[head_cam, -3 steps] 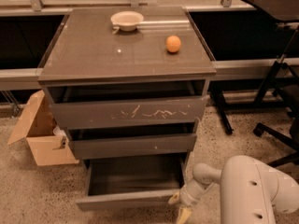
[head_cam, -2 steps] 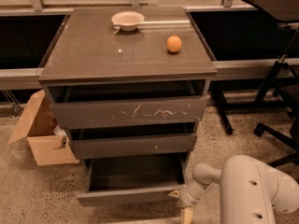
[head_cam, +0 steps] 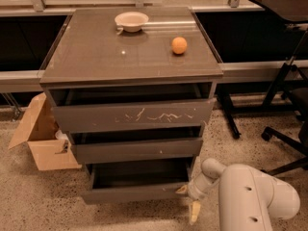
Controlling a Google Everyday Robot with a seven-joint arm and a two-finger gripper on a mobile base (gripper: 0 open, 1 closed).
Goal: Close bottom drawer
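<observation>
The bottom drawer (head_cam: 132,192) of the grey-brown cabinet stands partly open, its plain front panel pulled a little out and its grey inside showing. My gripper (head_cam: 188,199) is at the drawer's right front corner, at the end of my white arm (head_cam: 250,196). One yellowish fingertip (head_cam: 182,190) touches the front panel's right end; the other (head_cam: 194,211) hangs lower, beside the corner. Above the bottom drawer are the drawer front with a tiny white speck (head_cam: 137,149) and the drawer front with white scratches (head_cam: 132,115).
The cabinet top (head_cam: 96,57) carries a white bowl (head_cam: 131,20) and an orange (head_cam: 179,45). An open cardboard box (head_cam: 41,138) sits on the floor at the left. Black chair and stand legs (head_cam: 279,134) stand at the right. The floor is speckled.
The bottom drawer has slid inward, less far out than a second ago. My gripper has moved with it toward the cabinet.
</observation>
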